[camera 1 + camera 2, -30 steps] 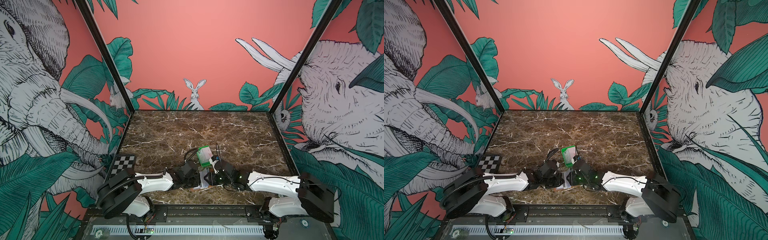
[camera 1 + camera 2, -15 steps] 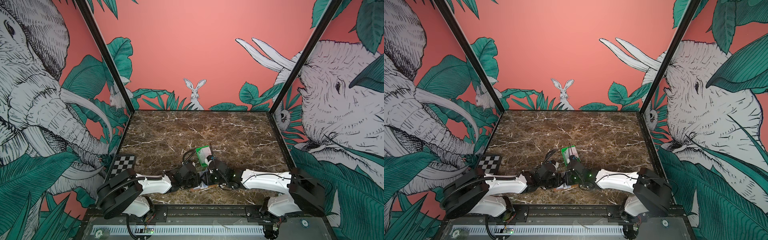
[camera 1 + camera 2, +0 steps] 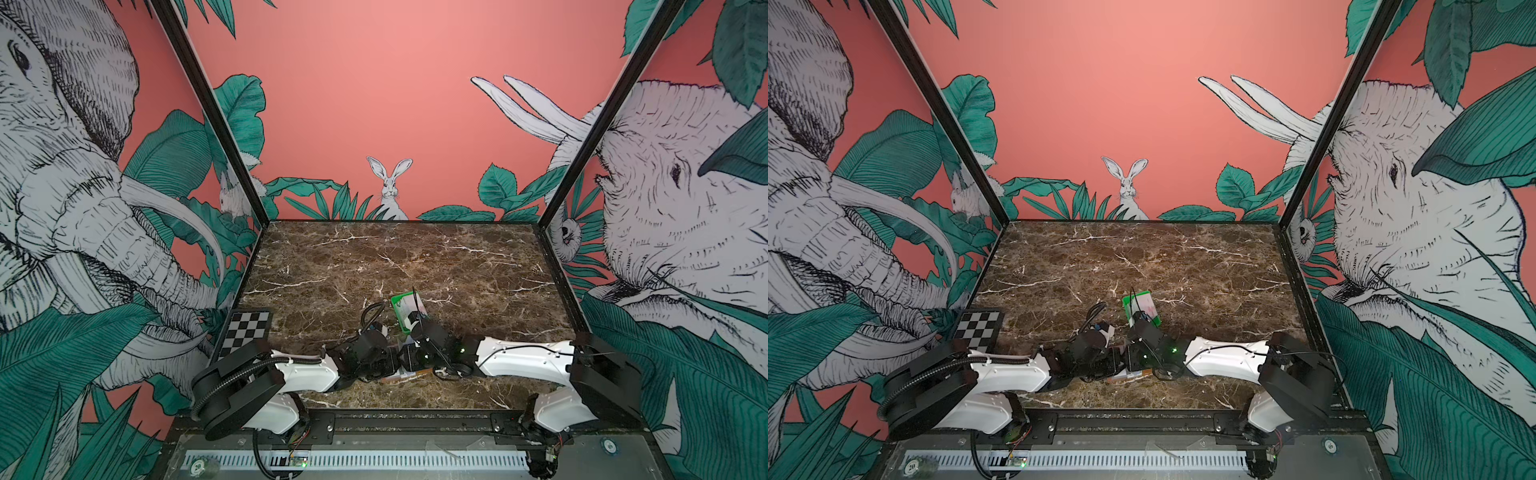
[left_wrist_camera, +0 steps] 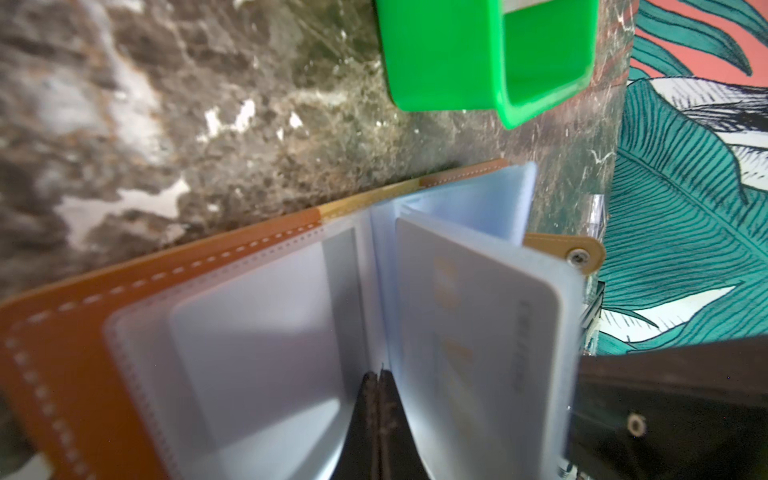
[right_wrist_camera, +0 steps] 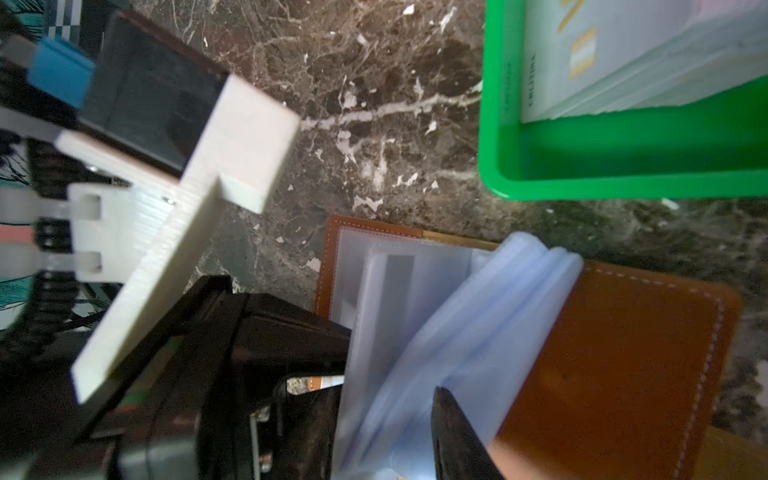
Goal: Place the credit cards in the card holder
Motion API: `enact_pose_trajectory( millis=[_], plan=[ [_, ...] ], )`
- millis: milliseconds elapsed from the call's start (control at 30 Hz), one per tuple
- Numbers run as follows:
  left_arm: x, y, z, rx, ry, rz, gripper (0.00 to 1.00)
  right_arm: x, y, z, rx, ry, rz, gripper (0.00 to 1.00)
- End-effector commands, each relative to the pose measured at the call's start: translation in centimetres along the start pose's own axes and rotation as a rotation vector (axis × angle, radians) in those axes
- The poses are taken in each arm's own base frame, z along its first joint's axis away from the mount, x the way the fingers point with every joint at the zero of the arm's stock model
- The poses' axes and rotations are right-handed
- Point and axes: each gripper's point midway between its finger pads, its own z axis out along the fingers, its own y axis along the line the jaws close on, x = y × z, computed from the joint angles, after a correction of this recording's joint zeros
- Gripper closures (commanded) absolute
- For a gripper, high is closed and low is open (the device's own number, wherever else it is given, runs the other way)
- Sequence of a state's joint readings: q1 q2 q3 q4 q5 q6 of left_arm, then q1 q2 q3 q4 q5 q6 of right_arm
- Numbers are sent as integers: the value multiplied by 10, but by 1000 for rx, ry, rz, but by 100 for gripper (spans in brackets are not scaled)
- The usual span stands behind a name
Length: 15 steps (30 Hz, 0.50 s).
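Left wrist view: one white gold-chipped plastic card (image 4: 478,332) sits in a clear sleeve (image 4: 257,332) of the tan stitched folding card holder (image 4: 124,291), open on the brown marble table (image 4: 208,104) beside the bright green plastic tray (image 4: 440,62). My right pincer (image 3: 417,338) has moved in over the holder within the last second; I judge this card nearly seated. My left pincer (image 4: 379,382) is closed at the sleeve fold; right jaws: cannot tell. Count: one holder, one tray, two sleeved cards; tray stack (image 5: 623,62) uncountable.
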<state>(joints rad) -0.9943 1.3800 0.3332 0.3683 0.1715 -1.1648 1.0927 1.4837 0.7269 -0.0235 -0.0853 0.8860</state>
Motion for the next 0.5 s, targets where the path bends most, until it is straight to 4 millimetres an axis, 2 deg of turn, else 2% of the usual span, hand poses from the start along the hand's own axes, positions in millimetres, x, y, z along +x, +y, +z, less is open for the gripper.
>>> enact_pose_trajectory(
  millis=[0, 333, 467],
  plan=[
    [9, 27, 1, -74, 16, -35, 96, -3, 4, 2, 5, -4, -21, 61],
    [9, 25, 5, -45, 17, -53, 96, -2, 19, 3, -62, 12, -45, 60],
    [9, 28, 5, -40, 14, -64, 96, -2, 18, 3, -49, 20, -50, 60]
  ],
)
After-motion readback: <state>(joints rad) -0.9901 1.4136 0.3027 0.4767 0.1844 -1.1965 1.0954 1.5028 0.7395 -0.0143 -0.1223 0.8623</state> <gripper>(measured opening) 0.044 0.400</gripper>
